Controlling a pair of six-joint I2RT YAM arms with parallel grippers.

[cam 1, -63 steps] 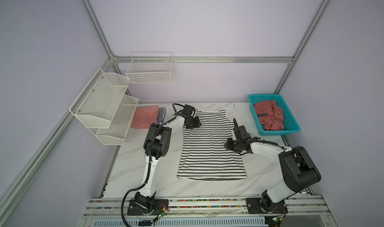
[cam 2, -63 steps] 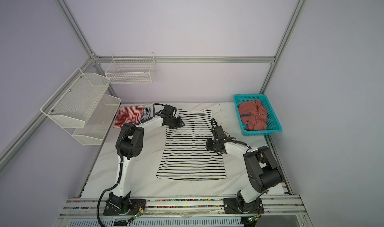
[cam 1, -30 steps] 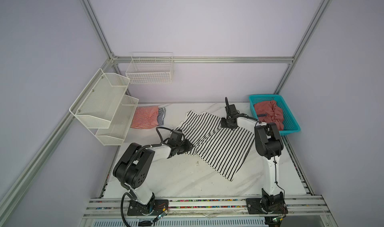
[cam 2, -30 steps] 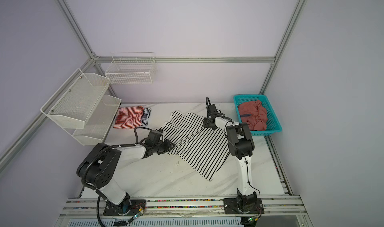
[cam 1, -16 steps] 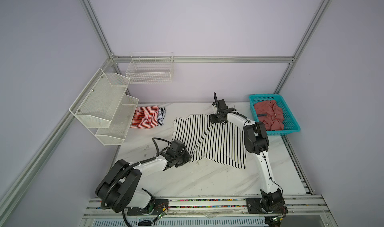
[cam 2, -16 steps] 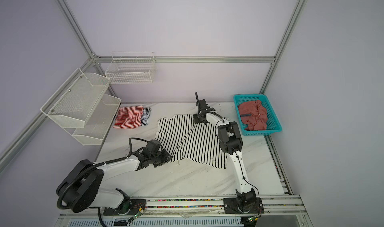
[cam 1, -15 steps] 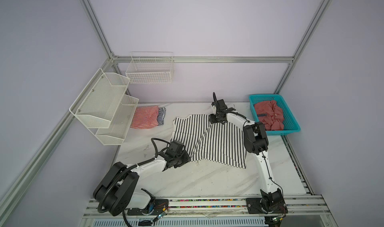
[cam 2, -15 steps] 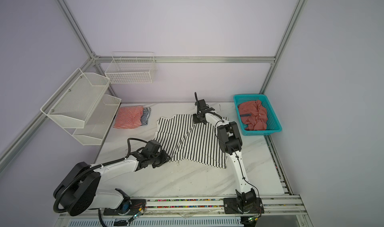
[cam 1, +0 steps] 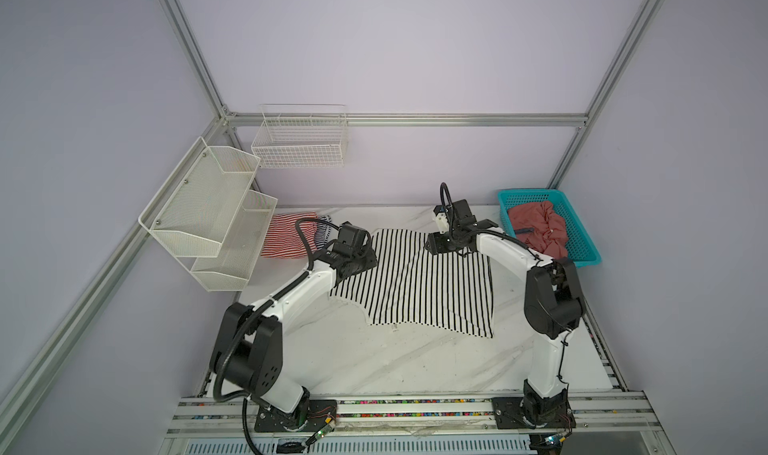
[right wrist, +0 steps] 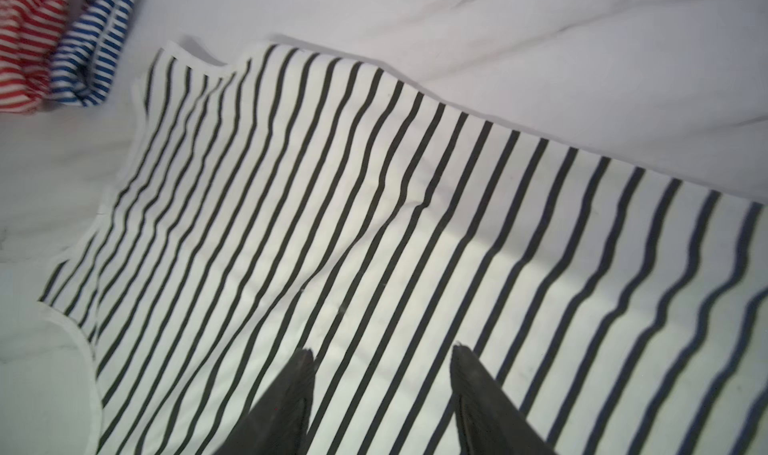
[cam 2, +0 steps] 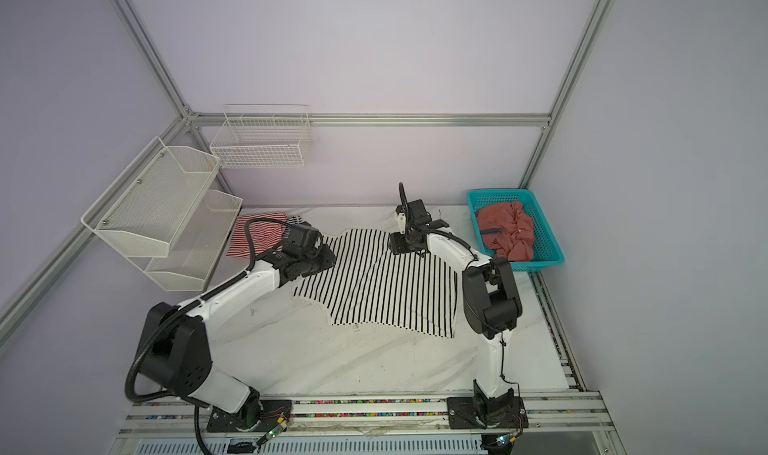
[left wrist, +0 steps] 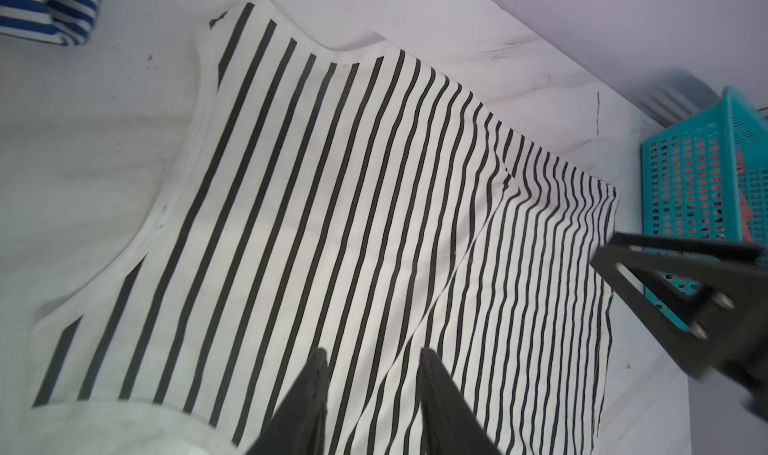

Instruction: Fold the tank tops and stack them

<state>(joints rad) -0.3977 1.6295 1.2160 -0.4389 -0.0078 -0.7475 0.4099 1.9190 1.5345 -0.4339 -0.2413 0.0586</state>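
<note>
**Ana:** On the marble table (cam 1: 415, 361), where was the black-and-white striped tank top (cam 1: 424, 282)?

**Ben:** It lay spread across the middle, its stripes running from front to back in both top views. The left wrist view showed one part lapped over the rest along a slanting edge.

**Ana:** And the grippers?

**Ben:** The left gripper (left wrist: 374, 355) hung over the top's left edge. Its fingers were apart with nothing between them. The right gripper (right wrist: 382, 352) hung over the far edge, fingers spread and likewise empty. Neither set of tips touched the cloth.

**Ana:** What about the other tops?

**Ben:** The red-white striped top (cam 1: 286, 241) and the navy-white striped top (cam 1: 322, 236) sat together at the far left of the table, touching each other. They were just beside the lower tier of the white mesh shelf (cam 1: 199, 207). The salmon-red top (cam 1: 538, 228) lay crumpled inside the turquoise basket (cam 1: 530, 194) at the far right.

**Ana:** Was there anything beyond that?

**Ben:** A white wire basket (cam 1: 301, 145) hung on the back wall near the left corner.
</note>
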